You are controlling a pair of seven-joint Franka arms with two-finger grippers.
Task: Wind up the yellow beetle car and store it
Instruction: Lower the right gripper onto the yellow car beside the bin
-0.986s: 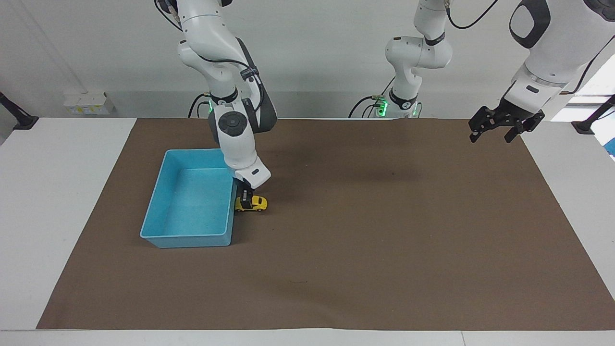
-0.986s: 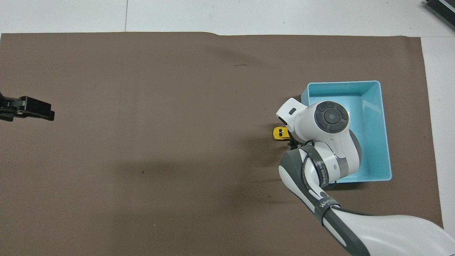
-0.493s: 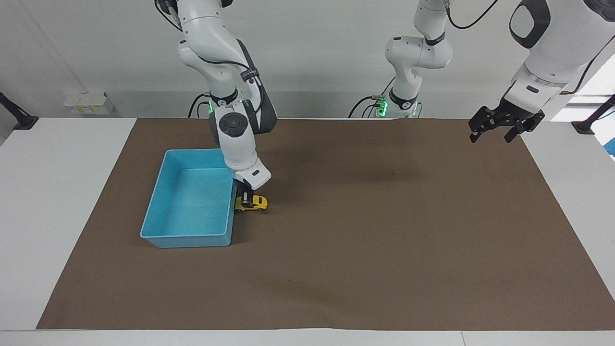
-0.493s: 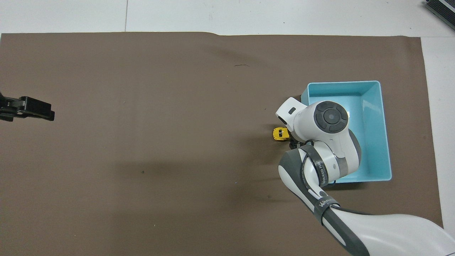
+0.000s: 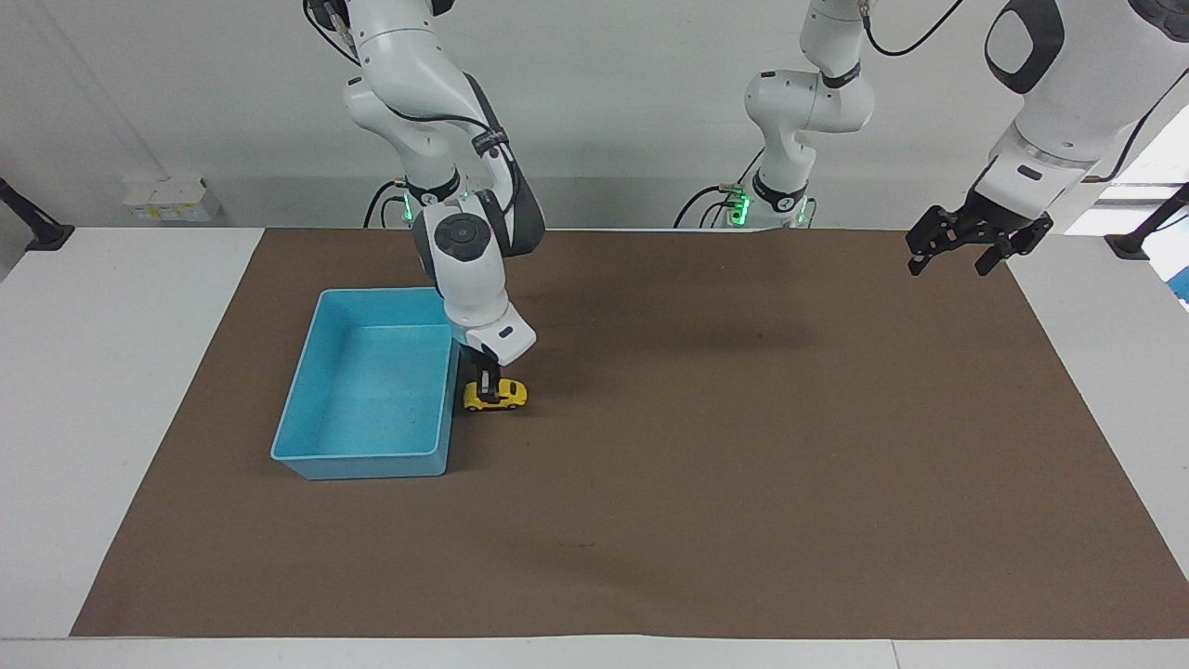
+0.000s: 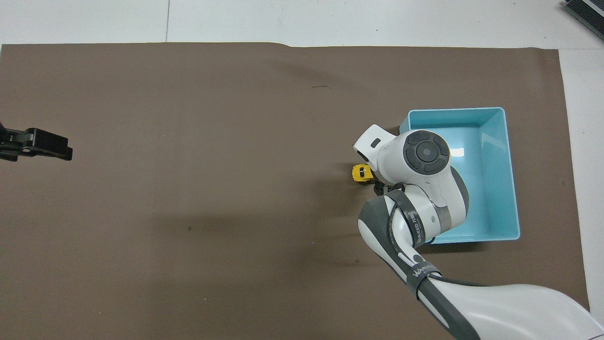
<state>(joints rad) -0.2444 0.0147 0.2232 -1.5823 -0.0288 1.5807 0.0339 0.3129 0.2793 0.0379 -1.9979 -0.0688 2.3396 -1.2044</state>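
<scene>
The yellow beetle car (image 5: 497,396) (image 6: 360,174) stands on the brown mat beside the light blue tray (image 5: 320,457) (image 6: 501,179), on the side toward the left arm's end of the table. My right gripper (image 5: 486,381) comes straight down onto the car's roof and is shut on it; the wrist hides most of the car in the overhead view. My left gripper (image 5: 960,251) (image 6: 42,144) hangs open over the mat's edge at the left arm's end, holding nothing.
The tray is bare inside. The brown mat (image 5: 706,483) covers most of the white table. A small white box (image 5: 167,200) sits by the wall past the right arm's end.
The right gripper has closed on the car and shifted it a little away from the tray, toward the left arm's end. The left arm has not moved.
</scene>
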